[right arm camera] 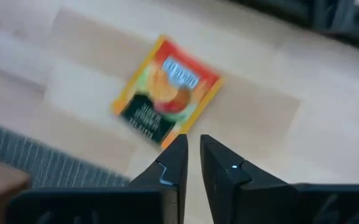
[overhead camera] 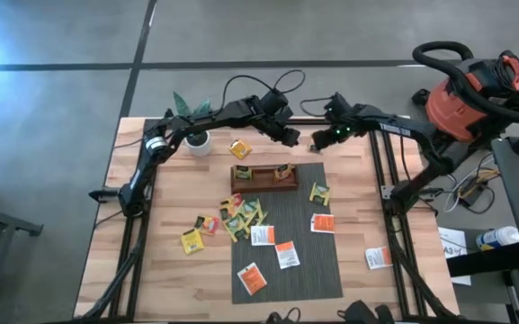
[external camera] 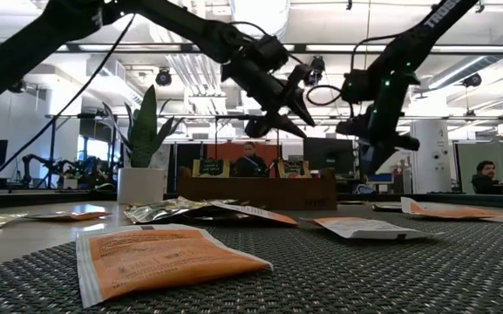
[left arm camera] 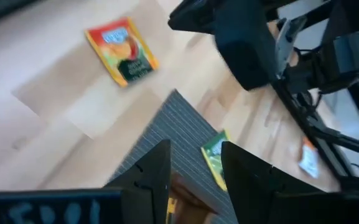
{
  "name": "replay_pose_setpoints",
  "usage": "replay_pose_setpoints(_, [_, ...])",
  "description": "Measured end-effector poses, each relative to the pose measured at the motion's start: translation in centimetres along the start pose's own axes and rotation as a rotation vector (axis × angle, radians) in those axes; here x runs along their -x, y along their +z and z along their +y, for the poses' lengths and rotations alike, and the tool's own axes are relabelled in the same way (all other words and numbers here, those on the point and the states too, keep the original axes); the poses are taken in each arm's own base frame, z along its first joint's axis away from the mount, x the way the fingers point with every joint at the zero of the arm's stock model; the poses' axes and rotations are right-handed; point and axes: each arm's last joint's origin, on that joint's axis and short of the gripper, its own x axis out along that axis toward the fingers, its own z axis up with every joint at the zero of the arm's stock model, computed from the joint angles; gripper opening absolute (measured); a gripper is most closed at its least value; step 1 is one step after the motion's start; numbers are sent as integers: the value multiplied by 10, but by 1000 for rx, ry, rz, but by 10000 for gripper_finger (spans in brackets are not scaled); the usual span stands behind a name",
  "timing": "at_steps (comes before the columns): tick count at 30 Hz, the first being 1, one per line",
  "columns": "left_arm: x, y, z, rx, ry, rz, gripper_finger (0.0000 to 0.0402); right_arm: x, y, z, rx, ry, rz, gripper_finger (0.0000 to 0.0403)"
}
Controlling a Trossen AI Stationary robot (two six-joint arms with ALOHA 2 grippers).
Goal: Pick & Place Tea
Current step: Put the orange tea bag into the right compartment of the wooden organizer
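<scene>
Your left gripper (overhead camera: 291, 139) hangs above the tray (overhead camera: 263, 177) at the table's far side, its fingers (left arm camera: 151, 171) spread with nothing between them, so it looks ready to drop onto a sachet rather than carrying one. Your right gripper (overhead camera: 317, 144) sits just beside it, also off the table, fingers (right arm camera: 174, 163) nearly pressed together and empty; it seems to be waiting clear of the left arm's path. The tea is mostly loose: a heap of sachets (overhead camera: 239, 216) lies at the near left edge of the mat (overhead camera: 286, 229), white-and-orange ones are spread over the mat, and one yellow sachet (overhead camera: 239, 148) lies alone on the bare wood behind the tray, in both wrist views. A few sachets stand upright in the tray, likely because that is where the rest should go
</scene>
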Motion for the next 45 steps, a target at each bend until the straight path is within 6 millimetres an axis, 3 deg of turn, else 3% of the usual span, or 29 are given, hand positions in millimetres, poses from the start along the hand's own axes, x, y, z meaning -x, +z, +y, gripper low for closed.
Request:
replay_pose_setpoints(3, [7,1,-7,-41,23,-28,135,-3,4,-1,-21,32,-12,43])
replay_pose_setpoints(7, [16,1,-16,-79,13,-38,135,-28,7,1,-34,77,96,43])
replay_pose_setpoints(11, [25,-1,-19,-114,47,-29,135,-44,20,8,-9,77,74,43])
replay_pose_setpoints(14, [33,-4,-20,-129,113,-17,135,-60,20,8,9,53,125,43])
replay_pose_setpoints(19, [45,-8,-23,-163,225,-14,135,-72,11,5,38,36,198,43])
replay_pose_setpoints(24, [53,-9,-29,-193,250,-25,135,-62,-12,0,46,9,279,43])
replay_pose_setpoints(28, [53,-9,-29,-209,251,-21,135,-43,-33,-6,8,-21,300,43])
replay_pose_setpoints(35, [51,-12,-33,-244,244,-14,135,-19,-88,-17,-70,-79,339,43])
replay_pose_setpoints(41, [42,-24,-38,-279,239,26,135,-11,-139,-11,-161,-37,392,43])
replay_pose_setpoints(45, [34,-36,-42,-291,237,78,135,5,-157,4,-201,-40,306,43])
